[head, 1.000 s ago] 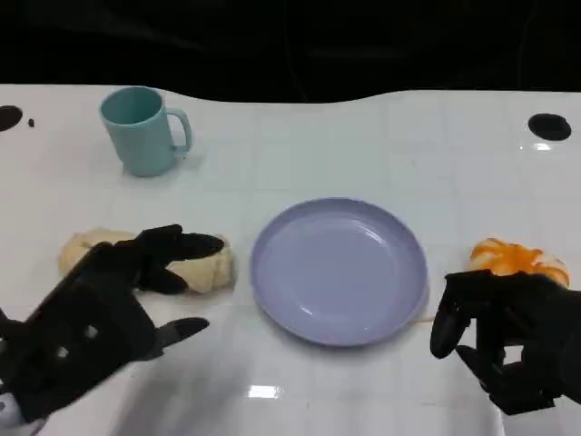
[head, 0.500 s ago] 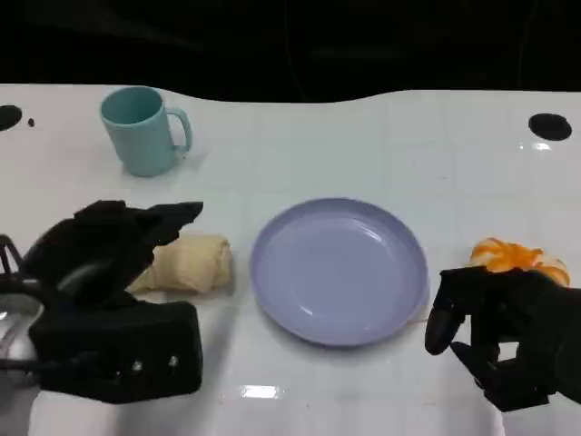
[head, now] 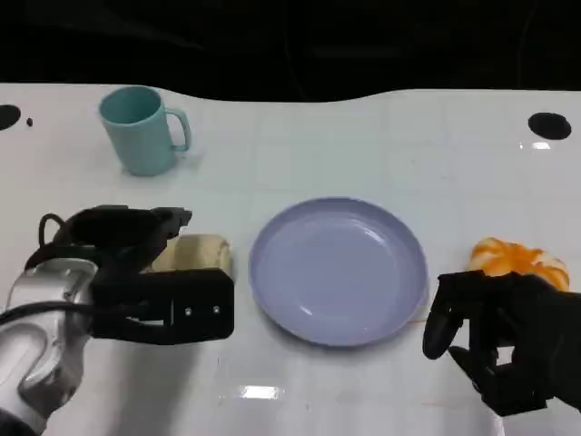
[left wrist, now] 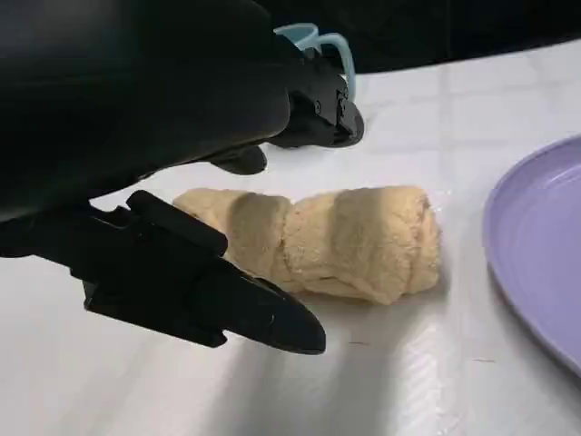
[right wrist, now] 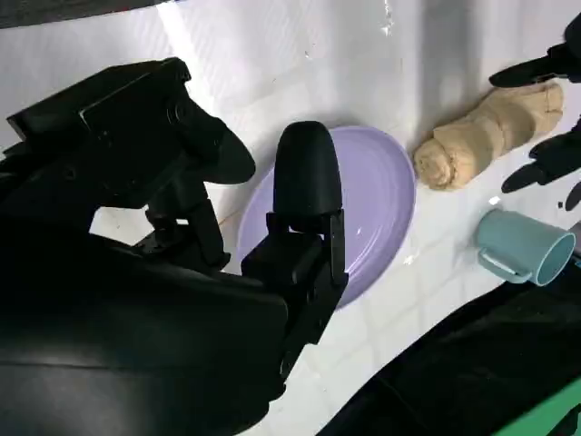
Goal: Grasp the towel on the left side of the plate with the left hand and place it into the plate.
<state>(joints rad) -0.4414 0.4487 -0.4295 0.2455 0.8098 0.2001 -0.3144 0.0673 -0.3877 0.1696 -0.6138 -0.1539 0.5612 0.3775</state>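
A rolled beige towel [head: 202, 253] lies on the white table just left of the lilac plate [head: 338, 271]. My left hand [head: 123, 265] is over the towel's left end and hides that end in the head view. In the left wrist view the towel [left wrist: 338, 240] lies between the spread fingers [left wrist: 309, 118] and the thumb, which straddle it without closing on it. The right wrist view shows the towel [right wrist: 488, 133] with dark fingertips [right wrist: 545, 160] on either side. My right hand [head: 501, 336] hovers low at the plate's right, holding nothing.
A teal mug [head: 141, 128] stands at the back left, behind the towel. An orange object [head: 517, 257] lies right of the plate, just beyond my right hand. Black round marks sit at the table's far corners.
My left hand has turned over and moved forward onto the towel's left end, its fingers now on both sides of the roll. The right hand has barely moved.
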